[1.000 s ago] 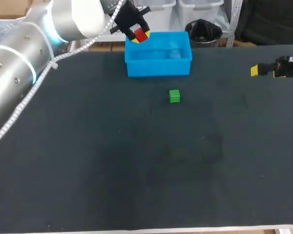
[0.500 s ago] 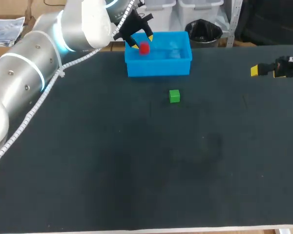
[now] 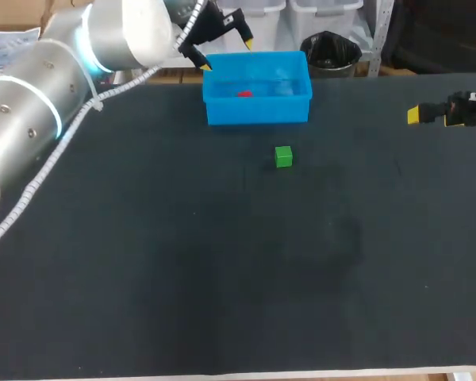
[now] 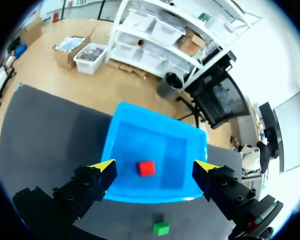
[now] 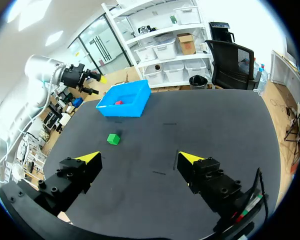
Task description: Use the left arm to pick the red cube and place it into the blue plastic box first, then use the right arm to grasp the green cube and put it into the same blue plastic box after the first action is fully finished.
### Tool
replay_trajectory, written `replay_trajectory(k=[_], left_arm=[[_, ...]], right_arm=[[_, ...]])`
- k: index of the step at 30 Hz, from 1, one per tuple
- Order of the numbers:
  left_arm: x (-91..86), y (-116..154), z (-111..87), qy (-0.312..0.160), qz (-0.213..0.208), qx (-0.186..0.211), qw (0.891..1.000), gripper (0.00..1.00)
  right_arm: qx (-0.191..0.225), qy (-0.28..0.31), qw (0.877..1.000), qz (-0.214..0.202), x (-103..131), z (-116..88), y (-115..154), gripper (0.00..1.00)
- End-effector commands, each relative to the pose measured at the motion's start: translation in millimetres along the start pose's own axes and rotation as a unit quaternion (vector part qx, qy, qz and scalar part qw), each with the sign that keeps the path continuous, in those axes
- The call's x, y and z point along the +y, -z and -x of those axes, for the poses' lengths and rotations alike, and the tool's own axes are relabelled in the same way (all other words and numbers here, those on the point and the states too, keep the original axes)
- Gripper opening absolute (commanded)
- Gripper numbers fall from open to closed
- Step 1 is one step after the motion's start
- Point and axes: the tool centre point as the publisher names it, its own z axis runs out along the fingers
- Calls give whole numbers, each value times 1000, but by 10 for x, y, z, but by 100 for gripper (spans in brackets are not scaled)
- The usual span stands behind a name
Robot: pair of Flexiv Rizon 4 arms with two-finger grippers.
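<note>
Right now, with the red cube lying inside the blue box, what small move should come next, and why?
Probably the left end effector, open above the blue plastic box, should pull back clear. The small red cube lies inside it, released, so the right end effector, open and far off, can then go for the small green cube.

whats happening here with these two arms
The left gripper hangs over the blue plastic box, jaws open, with the red cube lying inside the box. The green cube sits on the table in front of the box, untouched. The right gripper is at the table's right side, jaws open and empty.
</note>
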Motion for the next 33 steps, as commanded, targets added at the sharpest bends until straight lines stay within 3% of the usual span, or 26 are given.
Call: replay_trajectory(k=[1,12,33], left_arm=[[76,252,-101,-10,-9,19,1000,100],[224,754,-613,-67,-6,-17,998,100],[224,754,-613,-67,-6,-17,998,100]], right_arm=[[0,-1,1000,-4,15,1,12,100],[0,-1,1000,-4,15,1,12,100],[0,-1,1000,-4,15,1,12,100]])
